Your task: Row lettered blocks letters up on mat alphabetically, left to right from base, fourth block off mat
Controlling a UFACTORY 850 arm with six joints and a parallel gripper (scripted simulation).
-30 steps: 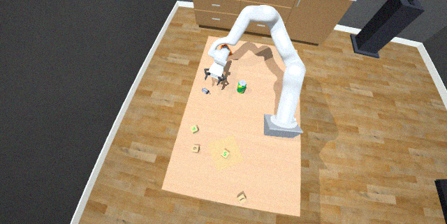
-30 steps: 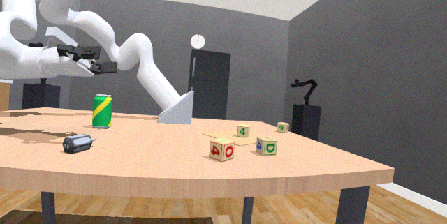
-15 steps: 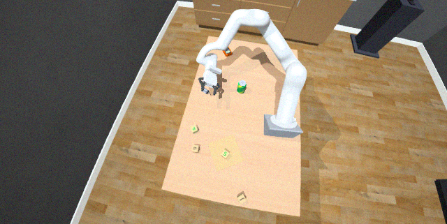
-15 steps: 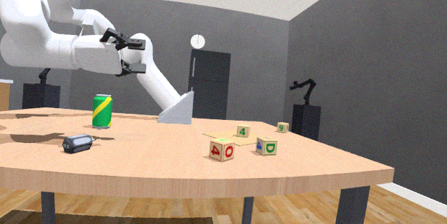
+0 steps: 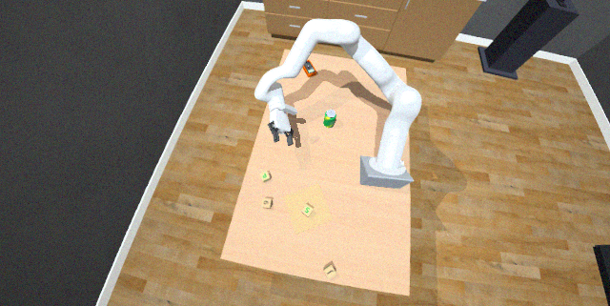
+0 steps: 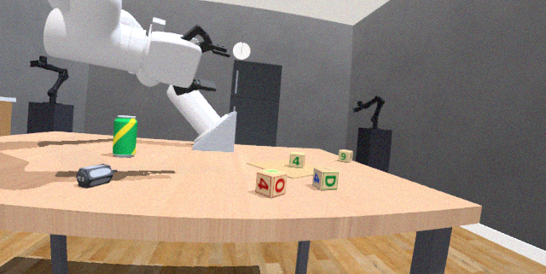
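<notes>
Four small wooden blocks lie on the table. One block [image 5: 308, 210] [image 6: 297, 160] sits on the darker tan mat [image 5: 297, 222] [image 6: 273, 165], with a green mark on top and a green 4 on its side. A block [image 5: 266, 175] [image 6: 270, 183] with a red 4 and O on its sides and a block [image 5: 268, 202] [image 6: 326, 178] with a green D on its side lie off the mat, towards the table's edge. The fourth block [image 5: 330, 269] [image 6: 345, 155], showing a 9, lies far off the mat. My gripper [image 5: 282, 138] [image 6: 217, 71] is open and empty, high above the table and well away from the blocks.
A green and yellow can [image 5: 330, 118] [image 6: 124, 136] stands near the middle of the table [image 5: 362, 249] [image 6: 192, 197]. A small dark cylinder [image 6: 95, 175] lies below my gripper. An orange object [image 5: 310, 69] lies at the far end. My arm's base [image 5: 385, 177] [image 6: 215, 137] stands at one long edge.
</notes>
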